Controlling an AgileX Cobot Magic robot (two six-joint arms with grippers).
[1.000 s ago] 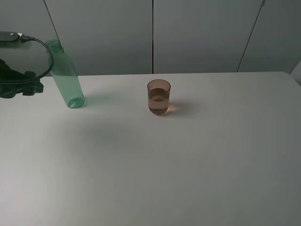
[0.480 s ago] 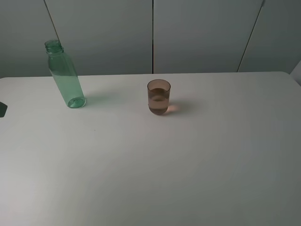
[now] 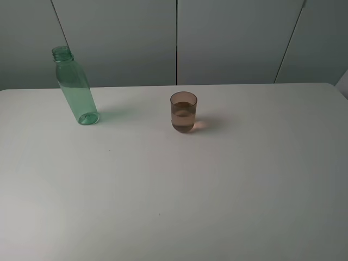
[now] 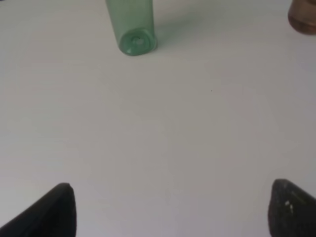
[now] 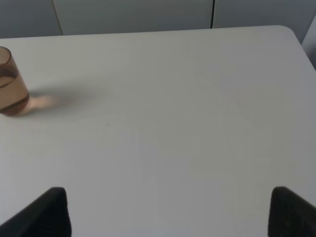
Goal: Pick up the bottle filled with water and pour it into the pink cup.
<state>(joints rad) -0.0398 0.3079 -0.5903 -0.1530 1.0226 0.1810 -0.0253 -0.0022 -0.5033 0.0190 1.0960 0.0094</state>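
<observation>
A white table (image 3: 217, 190) fills most of the view, with grey wall panels (image 3: 228, 38) behind it. No pincer shows here, so things are placed by each other. The green bottle (image 3: 76, 89) stands uncapped near the table's far edge on the left. The pink cup (image 3: 184, 112) stands upright well apart to its right, about half full of water (image 3: 184, 120).
</observation>
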